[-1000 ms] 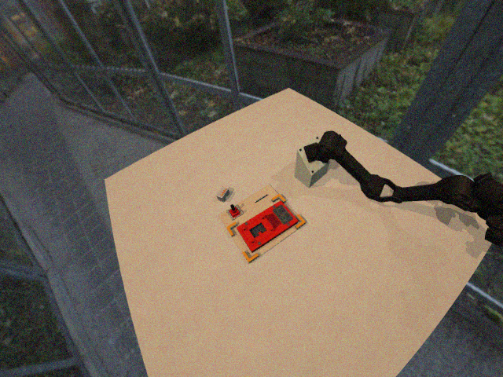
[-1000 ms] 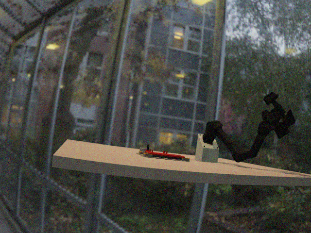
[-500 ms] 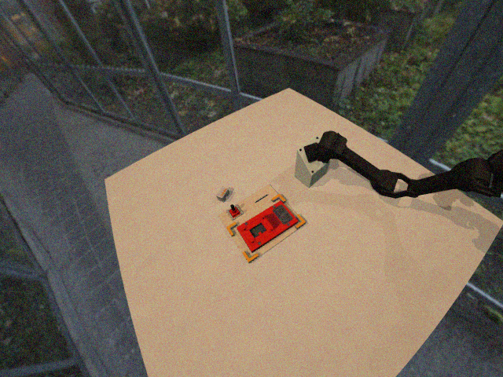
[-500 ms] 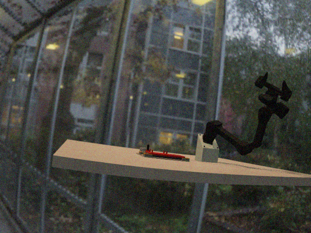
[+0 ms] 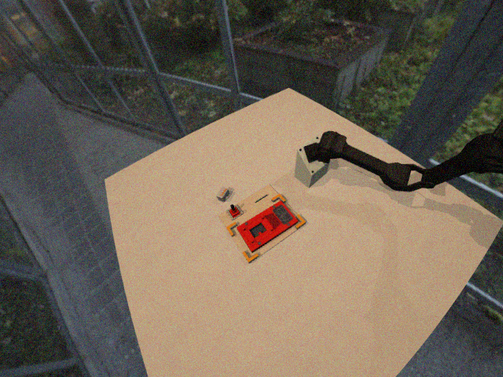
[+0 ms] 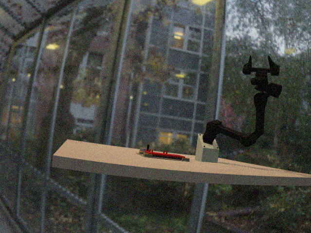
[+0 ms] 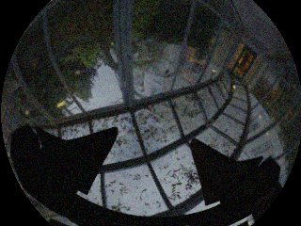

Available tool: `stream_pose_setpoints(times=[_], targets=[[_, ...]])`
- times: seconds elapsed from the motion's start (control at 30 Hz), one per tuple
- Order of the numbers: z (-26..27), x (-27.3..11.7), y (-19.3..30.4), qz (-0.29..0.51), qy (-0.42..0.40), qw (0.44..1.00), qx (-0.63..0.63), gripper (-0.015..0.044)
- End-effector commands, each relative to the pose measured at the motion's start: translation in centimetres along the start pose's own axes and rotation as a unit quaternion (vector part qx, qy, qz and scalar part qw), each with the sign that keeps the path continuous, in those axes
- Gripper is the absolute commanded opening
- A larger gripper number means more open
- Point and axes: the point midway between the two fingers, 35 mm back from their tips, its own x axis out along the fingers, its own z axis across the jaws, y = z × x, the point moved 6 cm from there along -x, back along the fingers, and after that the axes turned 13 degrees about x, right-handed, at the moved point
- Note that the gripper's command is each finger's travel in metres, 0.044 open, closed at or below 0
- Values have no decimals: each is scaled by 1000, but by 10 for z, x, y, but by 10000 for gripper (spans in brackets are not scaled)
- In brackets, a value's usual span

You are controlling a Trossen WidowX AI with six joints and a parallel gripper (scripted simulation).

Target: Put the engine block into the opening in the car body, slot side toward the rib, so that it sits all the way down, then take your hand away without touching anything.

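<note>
The red car body [image 5: 264, 237] [image 6: 166, 154] lies flat on a thin board between orange corner brackets. Its dark opening [image 5: 257, 230] shows in the top view and looks empty. A small grey block with an orange stripe [image 5: 222, 193], seemingly the engine block, sits on the table just off the board's far left corner. The slot and rib are too small to make out. My gripper [image 6: 259, 57] [image 7: 156, 137] is open and empty, pointing up, high above and right of the arm's base, far from these parts. It is outside the top view.
A small red part with a black post [image 5: 233, 210] [image 6: 148, 147] stands at the board's left end. A thin dark slot [image 5: 261, 198] is in the board [image 5: 251, 203]. The pale arm base [image 5: 305, 170] [image 6: 207, 154] stands behind and right of the board on the table [image 5: 308, 296] [image 6: 100, 153].
</note>
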Motion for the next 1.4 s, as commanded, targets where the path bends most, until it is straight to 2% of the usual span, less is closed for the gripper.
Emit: stream_pose_setpoints(times=[0.0, 0.3, 0.67, 1.37], targets=[[16, 12, 21, 18, -28, 998, 49, 440], [67, 40, 70, 65, -105, 977, 172, 440], [134, 59, 112, 118, -188, 925, 308, 440], [267, 68, 157, 236, -318, 764, 509, 440]])
